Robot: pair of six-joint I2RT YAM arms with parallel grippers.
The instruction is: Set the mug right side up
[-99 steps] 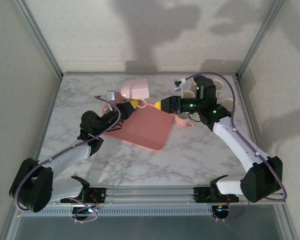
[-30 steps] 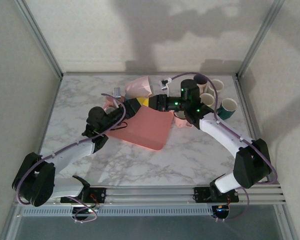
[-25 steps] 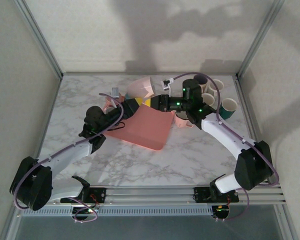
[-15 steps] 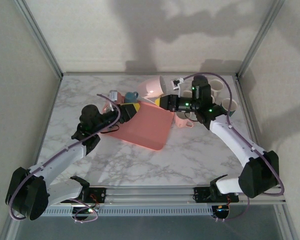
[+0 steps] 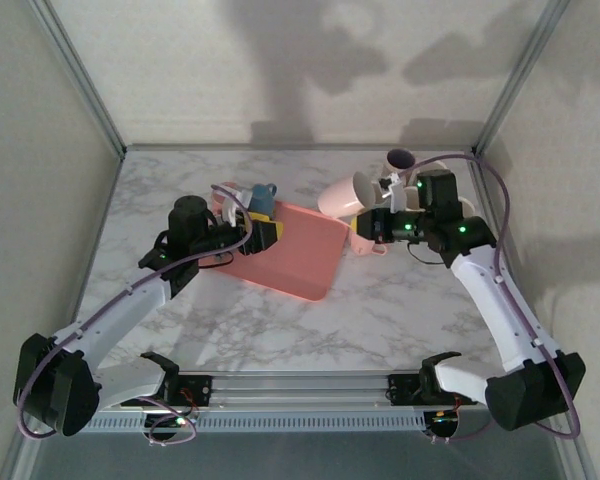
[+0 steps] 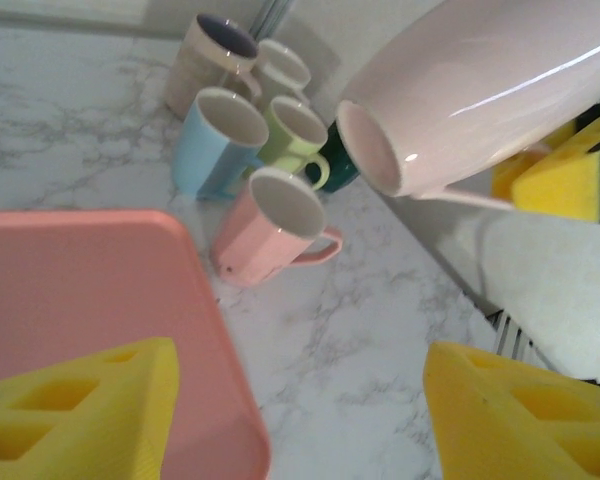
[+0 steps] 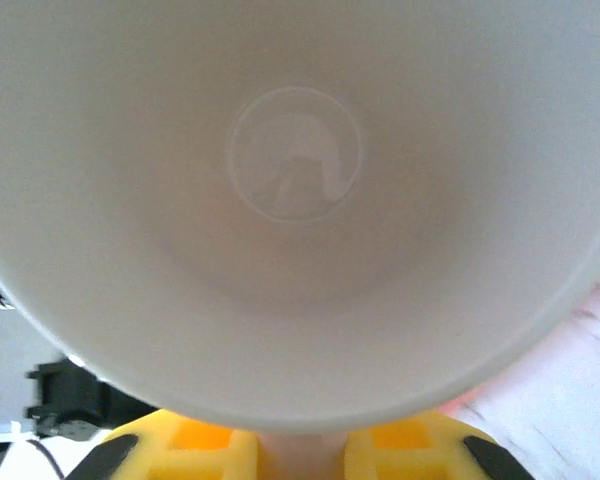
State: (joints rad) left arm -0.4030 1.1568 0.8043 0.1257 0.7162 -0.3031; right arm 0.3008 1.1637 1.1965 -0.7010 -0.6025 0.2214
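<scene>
A pale pink mug (image 5: 343, 194) hangs in the air above the tray's far right corner, tipped on its side. Its foot (image 6: 372, 150) points left toward my left arm and its mouth (image 7: 290, 200) faces my right wrist camera. My right gripper (image 5: 372, 222) is shut on the mug's handle (image 7: 302, 456), which sits between the yellow fingers (image 7: 185, 448). My left gripper (image 5: 266, 230) stands open with nothing in it over the tray's far left part, well apart from the mug; between its yellow fingertips (image 6: 80, 415) I see only tray and table.
The pink tray (image 5: 292, 262) lies mid-table. Several upright mugs stand to its right: pink (image 6: 273, 226), blue (image 6: 223, 140), green (image 6: 296, 133), beige (image 6: 209, 55). A small blue mug (image 5: 264, 194) stands beyond the tray's left corner. Metal posts frame the table.
My right gripper has carried the mug from the tray's far edge to the right and turned its mouth toward the wrist. My left gripper has opened and moved down a little.
</scene>
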